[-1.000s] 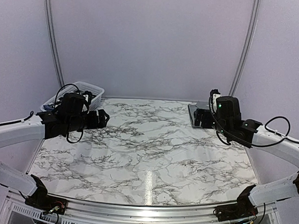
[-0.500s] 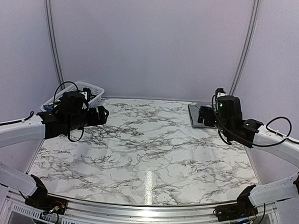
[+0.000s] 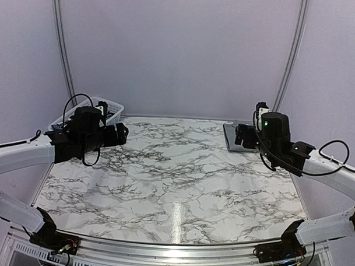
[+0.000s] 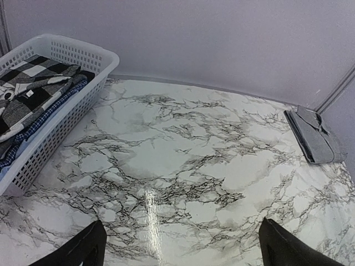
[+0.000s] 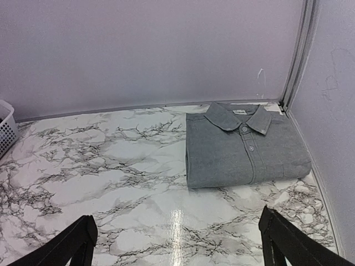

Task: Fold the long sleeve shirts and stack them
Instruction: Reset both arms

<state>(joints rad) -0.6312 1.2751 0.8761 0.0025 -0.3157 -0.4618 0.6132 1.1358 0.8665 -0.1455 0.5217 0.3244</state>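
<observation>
- Since one grey button-front shirt [image 5: 244, 147] lies folded flat with its collar toward the far wall, in the far right corner of the marble table [image 3: 175, 185], I'd count that one as done. It reads as the base of the stack.
- Nothing is stacked on it yet.
- Remaining work sits in the white plastic basket [image 4: 61, 138] at the far left. A black-and-white checked shirt [image 4: 30, 83] is on top with blue fabric [image 4: 39, 117] under it, both loosely piled. Can't tell how many garments lie below.
- No shirt is spread out for folding right now.
- Left gripper [image 4: 183, 249]: fingers spread wide, nothing between them. It hovers above the table just right of the basket and faces the far right corner.
- Right gripper [image 5: 180, 244]: fingers also wide apart and empty. It hangs above the table on the near side of the grey shirt, not touching it.
- Judgement: early in the task, one folded, the basket load untouched. Likely next step is the left arm pulling the checked shirt out.
</observation>
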